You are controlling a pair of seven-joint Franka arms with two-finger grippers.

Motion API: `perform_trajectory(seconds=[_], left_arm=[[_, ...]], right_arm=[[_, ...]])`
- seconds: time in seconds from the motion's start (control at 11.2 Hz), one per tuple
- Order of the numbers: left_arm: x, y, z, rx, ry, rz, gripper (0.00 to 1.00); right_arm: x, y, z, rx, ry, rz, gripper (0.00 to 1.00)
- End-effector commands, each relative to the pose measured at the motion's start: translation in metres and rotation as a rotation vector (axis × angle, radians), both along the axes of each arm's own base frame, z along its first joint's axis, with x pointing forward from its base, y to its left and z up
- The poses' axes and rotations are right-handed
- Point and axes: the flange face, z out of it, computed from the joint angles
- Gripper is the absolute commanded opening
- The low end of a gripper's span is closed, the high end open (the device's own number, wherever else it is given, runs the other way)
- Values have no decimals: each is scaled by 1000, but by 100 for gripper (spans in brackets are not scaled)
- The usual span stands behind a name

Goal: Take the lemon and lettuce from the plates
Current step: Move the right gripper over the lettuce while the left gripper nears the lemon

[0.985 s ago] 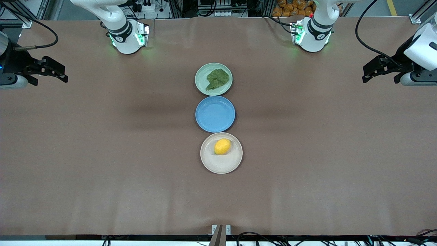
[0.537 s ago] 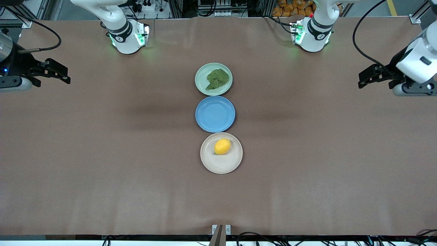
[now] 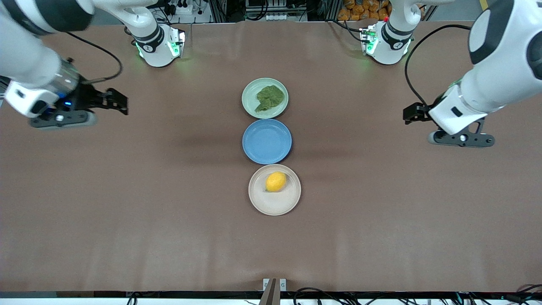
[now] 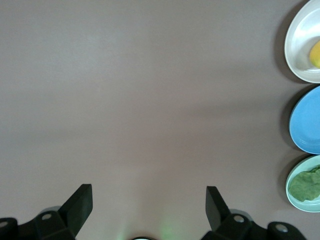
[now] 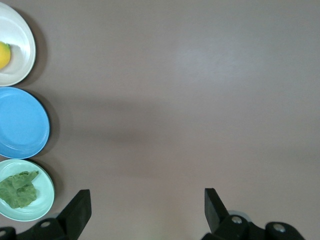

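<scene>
A yellow lemon (image 3: 276, 181) lies on the beige plate (image 3: 274, 206), the plate nearest the front camera. Dark-green lettuce (image 3: 269, 98) lies on the mint plate (image 3: 250, 91), the one nearest the arm bases. My left gripper (image 3: 410, 113) is open and empty over bare table toward the left arm's end. My right gripper (image 3: 120, 101) is open and empty over bare table toward the right arm's end. The left wrist view shows the lemon (image 4: 315, 54) and lettuce (image 4: 305, 184) well clear of the left gripper (image 4: 149, 200). The right wrist view shows the lettuce (image 5: 17, 189) away from the right gripper (image 5: 147, 202).
A blue plate (image 3: 266, 141) with nothing on it sits between the mint and beige plates; the three form a row down the table's middle. Brown table surface (image 3: 127, 203) stretches wide on both sides of the row.
Both arms have swung in from the table's ends toward the row of plates, each gripper still open. The plates, lemon and lettuce have not moved.
</scene>
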Motion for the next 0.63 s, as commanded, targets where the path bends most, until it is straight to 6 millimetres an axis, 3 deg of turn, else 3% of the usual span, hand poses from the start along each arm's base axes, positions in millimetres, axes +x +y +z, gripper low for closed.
perform_trajectory(seconds=[0.0,0.27,0.54], left_arm=[[-7,-13,-14,-68,17,49,100],[-29,-38,-53,-85,21,67,100],[-23,-71,-84,-93,-14,107,100]], right_arm=[[-30,77,-56,-25,19,-62,100],[-68,146,-104,-60,33,-139,100],[-120,207,-151,-69,22,-203,100]])
